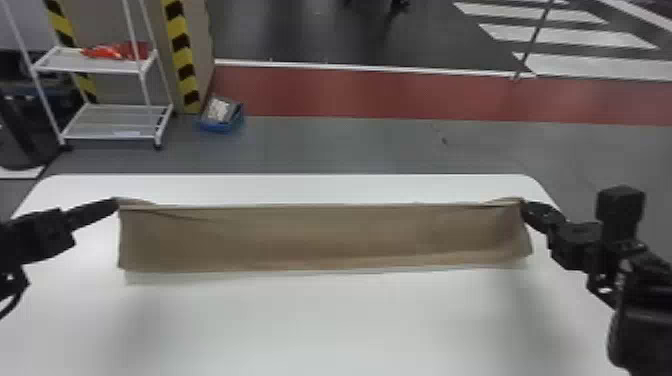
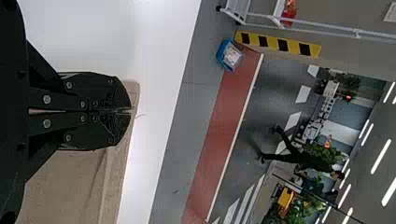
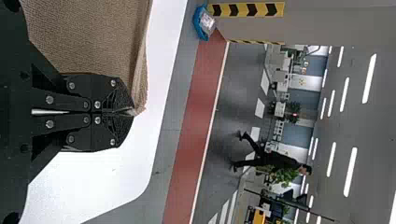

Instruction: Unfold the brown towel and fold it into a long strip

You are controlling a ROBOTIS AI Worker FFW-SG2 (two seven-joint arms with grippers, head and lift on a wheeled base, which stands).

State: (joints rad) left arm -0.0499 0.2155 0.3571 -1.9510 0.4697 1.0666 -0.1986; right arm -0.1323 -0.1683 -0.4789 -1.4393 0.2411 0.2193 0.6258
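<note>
Beyond towel (image 1: pixel 325 237), blue bin (image 1: pixel 221 128) near white rack (image 1: pixel 107 136).

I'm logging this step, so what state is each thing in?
Towel: stretched wide between the grippers, top edge taut
Left gripper: shut on one towel corner
Right gripper: shut on another
Bin: open-topped, loaded
Rack: upright, red items on it

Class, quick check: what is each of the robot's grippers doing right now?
Left gripper: closed, holding one end of the brown towel.
Right gripper: closed, holding the towel's other end.
</note>
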